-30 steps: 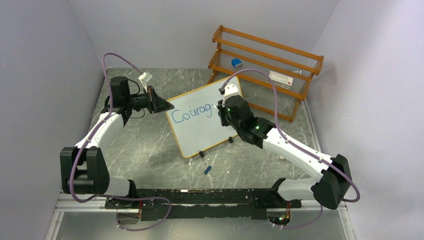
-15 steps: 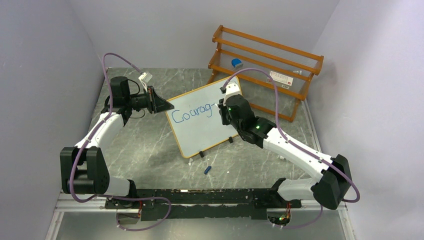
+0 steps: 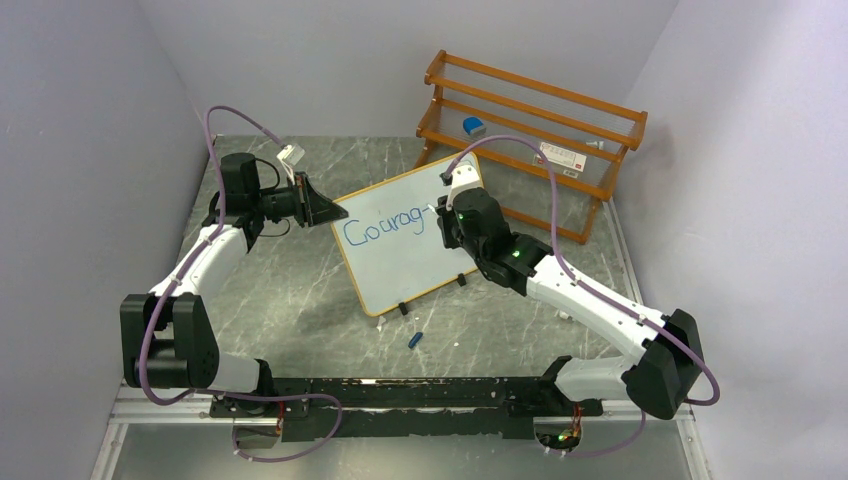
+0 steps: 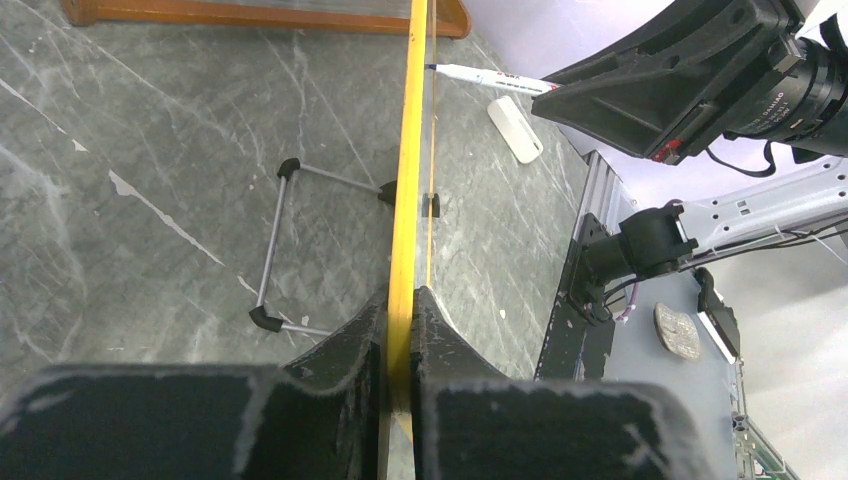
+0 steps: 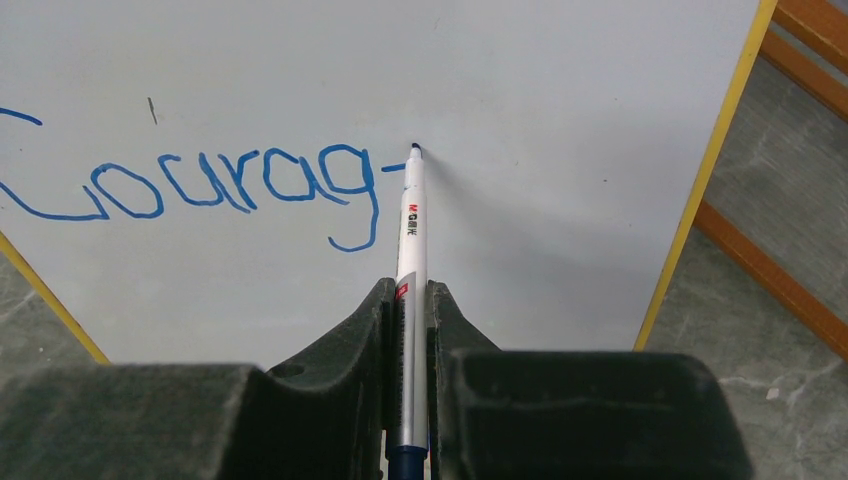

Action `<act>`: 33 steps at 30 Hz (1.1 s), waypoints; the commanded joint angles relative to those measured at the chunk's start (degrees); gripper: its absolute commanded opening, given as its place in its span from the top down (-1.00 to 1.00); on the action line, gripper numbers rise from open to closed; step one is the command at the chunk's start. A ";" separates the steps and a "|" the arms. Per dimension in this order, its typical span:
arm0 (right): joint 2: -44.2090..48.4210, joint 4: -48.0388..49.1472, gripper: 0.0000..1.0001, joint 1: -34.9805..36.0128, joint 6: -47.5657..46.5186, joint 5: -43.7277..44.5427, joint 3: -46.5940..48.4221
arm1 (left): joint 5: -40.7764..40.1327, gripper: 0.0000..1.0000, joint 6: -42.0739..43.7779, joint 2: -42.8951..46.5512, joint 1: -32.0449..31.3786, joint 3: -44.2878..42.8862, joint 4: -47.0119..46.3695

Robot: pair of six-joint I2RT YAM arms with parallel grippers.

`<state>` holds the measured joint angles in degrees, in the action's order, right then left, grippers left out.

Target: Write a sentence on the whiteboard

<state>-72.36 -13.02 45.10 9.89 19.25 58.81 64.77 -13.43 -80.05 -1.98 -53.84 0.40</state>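
Observation:
The whiteboard [image 3: 395,255] stands tilted on black clip feet mid-table. Its orange frame edge [image 4: 405,180] is clamped in my left gripper [image 4: 400,300] at the board's upper left corner [image 3: 325,208]. The sentence [image 5: 200,185] reads "Courag" in blue, plus a short stroke to its right; it also shows in the top view [image 3: 385,228]. My right gripper [image 5: 408,290] is shut on a white marker [image 5: 410,230] whose blue tip touches the board at the end of that stroke. In the top view the right gripper [image 3: 447,222] covers all but the white front end of the marker.
An orange wooden rack [image 3: 530,135] stands behind the board, with a blue item [image 3: 473,126] and a white box [image 3: 562,155] on it. A blue marker cap [image 3: 415,339] lies on the table in front of the board. A wire stand leg [image 4: 275,245] sits behind the board.
The marker tip has drawn a short stroke just right of the "g". The left arm has not moved.

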 commanded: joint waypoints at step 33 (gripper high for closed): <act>0.81 -4.96 1.00 -0.28 -1.19 -4.04 0.09 | -1.40 0.90 2.23 -1.32 -1.63 0.14 3.25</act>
<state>-72.14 -15.79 45.06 8.97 14.87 58.81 64.77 -13.43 -80.05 -1.98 -53.84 0.43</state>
